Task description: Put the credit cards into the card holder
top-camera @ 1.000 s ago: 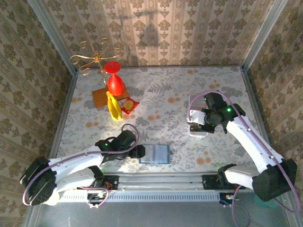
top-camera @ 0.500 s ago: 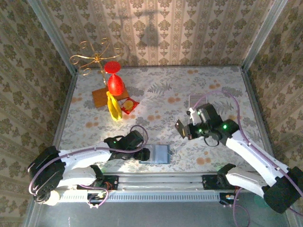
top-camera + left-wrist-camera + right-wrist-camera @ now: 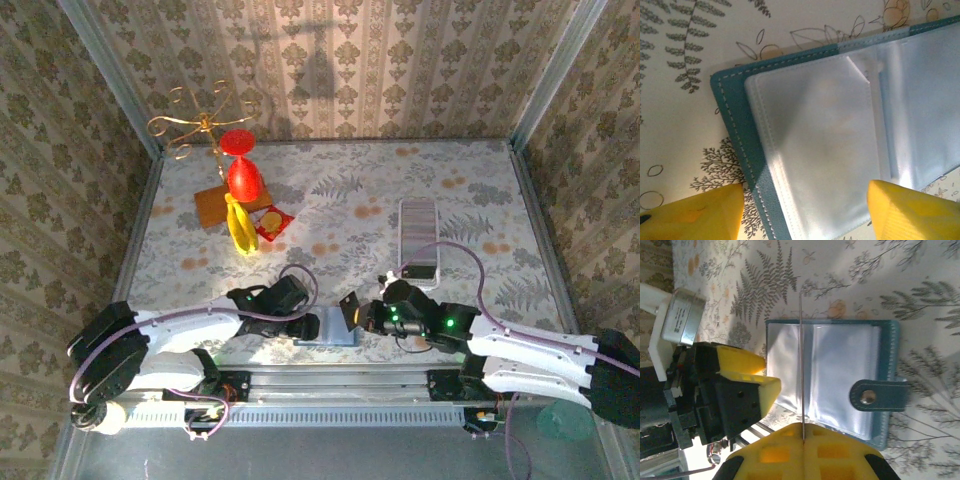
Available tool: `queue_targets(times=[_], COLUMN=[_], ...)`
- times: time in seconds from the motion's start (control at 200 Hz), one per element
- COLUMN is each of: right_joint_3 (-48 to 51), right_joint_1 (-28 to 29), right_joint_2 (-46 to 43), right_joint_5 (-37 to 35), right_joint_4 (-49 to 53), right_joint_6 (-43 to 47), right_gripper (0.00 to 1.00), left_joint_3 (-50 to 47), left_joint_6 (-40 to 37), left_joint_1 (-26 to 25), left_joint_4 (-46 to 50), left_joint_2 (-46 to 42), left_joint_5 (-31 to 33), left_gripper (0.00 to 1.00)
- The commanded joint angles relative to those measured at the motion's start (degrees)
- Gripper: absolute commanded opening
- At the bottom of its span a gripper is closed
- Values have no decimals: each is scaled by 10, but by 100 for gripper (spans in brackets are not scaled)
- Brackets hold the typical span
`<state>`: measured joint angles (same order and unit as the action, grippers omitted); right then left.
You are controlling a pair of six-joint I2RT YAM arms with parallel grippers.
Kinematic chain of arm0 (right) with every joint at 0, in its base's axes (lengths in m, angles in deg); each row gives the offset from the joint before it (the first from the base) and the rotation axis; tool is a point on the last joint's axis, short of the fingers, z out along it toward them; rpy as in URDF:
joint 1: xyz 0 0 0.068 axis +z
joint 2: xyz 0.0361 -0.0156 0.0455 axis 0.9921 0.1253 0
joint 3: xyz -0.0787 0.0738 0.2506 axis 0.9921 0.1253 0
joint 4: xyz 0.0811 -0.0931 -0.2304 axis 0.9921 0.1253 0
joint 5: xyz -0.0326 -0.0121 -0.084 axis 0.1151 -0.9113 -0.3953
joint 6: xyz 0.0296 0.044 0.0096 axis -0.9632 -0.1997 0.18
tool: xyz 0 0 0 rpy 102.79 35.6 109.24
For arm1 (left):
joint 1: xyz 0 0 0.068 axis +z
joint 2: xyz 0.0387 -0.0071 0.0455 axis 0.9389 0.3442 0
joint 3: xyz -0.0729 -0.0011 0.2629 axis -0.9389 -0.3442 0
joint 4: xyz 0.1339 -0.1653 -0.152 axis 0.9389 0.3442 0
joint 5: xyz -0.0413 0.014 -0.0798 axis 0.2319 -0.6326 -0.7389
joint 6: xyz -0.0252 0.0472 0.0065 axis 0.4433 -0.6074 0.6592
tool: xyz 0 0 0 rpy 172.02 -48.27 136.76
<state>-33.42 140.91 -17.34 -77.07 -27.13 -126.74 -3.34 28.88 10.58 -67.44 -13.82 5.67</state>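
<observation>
Here, card holder: we find the small flat dark-teal pouch (image 3: pixel 840 375) lying open at the near edge of the fern-patterned worktop (image 3: pixel 480 190), between the two arms, with its clear plastic sleeves facing up.
Closure: a teal strap with a metal snap (image 3: pixel 875 396) lies folded over one side of the sleeves.
Left end effector (image 3: pixel 802 215): we see its yellow fingers spread wide, one on each side of a corner of the holder. We cannot tell whether they touch it.
Right end effector (image 3: pixel 803 432): it is closed on a thin dark rectangular credit card (image 3: pixel 349 312), gripped by one edge.
Card position: in the right wrist view we see the card edge-on, a fine line crossing the open sleeves. We cannot tell whether it touches them.
Spacing: from above, the two end effectors face each other across the holder, near one another.
Background: a white flat rectangular object (image 3: pixel 418 238) lies farther back on the right. A red goblet (image 3: pixel 243 175) and a yellow banana (image 3: pixel 238 225) sit close together at the far left.
</observation>
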Motion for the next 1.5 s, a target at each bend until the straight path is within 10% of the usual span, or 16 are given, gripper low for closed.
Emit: queue_targets(times=[0.0,0.75,1.495], right_joint_3=[9,-7,32], right_joint_1=[27,83,83], right_joint_2=[17,173,141], right_joint_5=[-54,-58,-76], right_joint_4=[-49,-142,-165], right_joint_6=[-45,-85,-78], right_gripper=[0,0,0], left_joint_3=[18,5,2], left_joint_6=[-4,27,30], left_joint_1=[-6,-6,-5], left_joint_4=[4,24,34], left_joint_2=[8,30,30], left_joint_5=[-2,13,17], left_gripper=[66,52,36])
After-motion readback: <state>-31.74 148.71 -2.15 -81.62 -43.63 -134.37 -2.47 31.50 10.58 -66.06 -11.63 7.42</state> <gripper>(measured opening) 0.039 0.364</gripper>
